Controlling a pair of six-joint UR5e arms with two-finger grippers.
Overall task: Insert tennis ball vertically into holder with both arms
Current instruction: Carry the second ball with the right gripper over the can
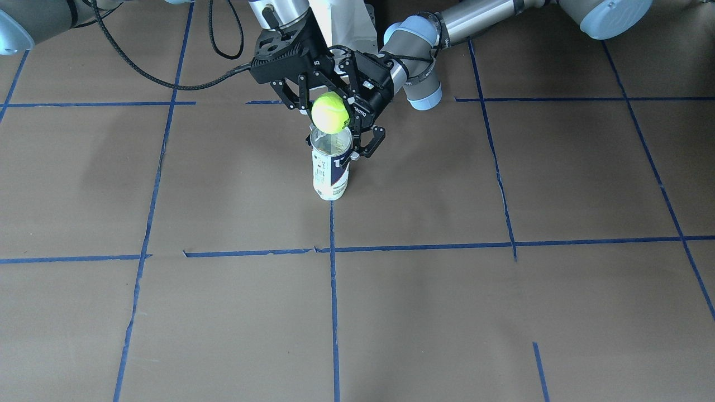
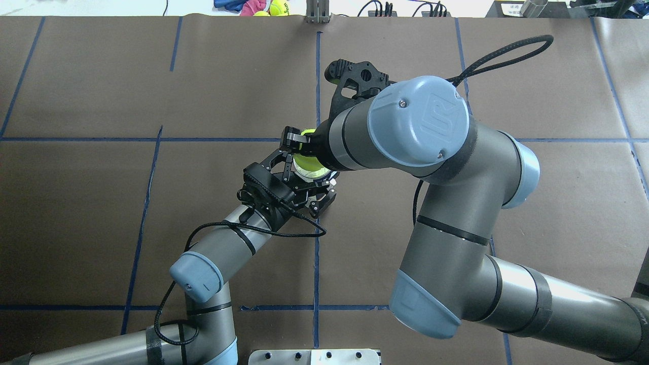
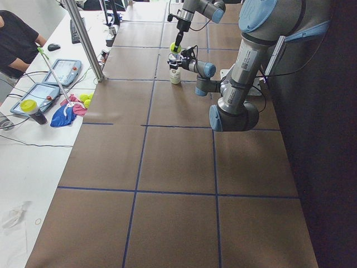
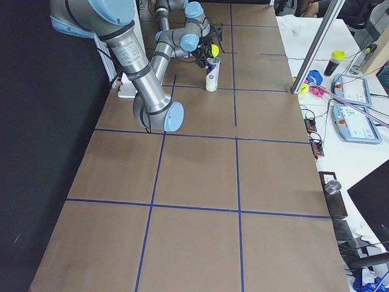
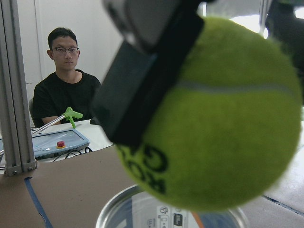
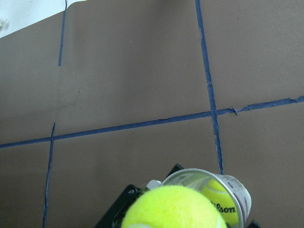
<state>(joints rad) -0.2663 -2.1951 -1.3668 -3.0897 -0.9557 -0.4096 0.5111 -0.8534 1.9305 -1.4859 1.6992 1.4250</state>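
Clearly, the right gripper (image 1: 327,106) has its fingers (image 5: 142,80) spread wide around the tennis ball (image 1: 330,113). In the left wrist view one black pad presses flat against the ball's upper left side. The ball hangs in the upper middle of the front-facing frame, directly over the open mouth of the holder (image 1: 330,178); whether its underside touches the metal rim I cannot tell. The left gripper (image 1: 337,146) reaches in from the upper right of that frame. Its fingers (image 1: 370,146) sit to either side of the holder just below the rim, closed about it. The holder stands upright on the tabletop (image 1: 503,312), at the top end of a blue tape line (image 1: 334,290).

The ball is fuzzy, neon yellow-green, with a pale curved seam and black printed letters on its lower side. The finger and the ball's curve hide part of them, so I cannot read the word. The holder is clear plastic with a white and navy label around its lower part; the print there is too small to read. At the lower right of the right wrist view, a second ball (image 6: 219,198) lies inside the holder, marked "Wilson" in black script. White letters on the left gripper's body read ROBOTIQ, and the right arm's blue joint cap (image 2: 417,119) bears a raised UR mark.
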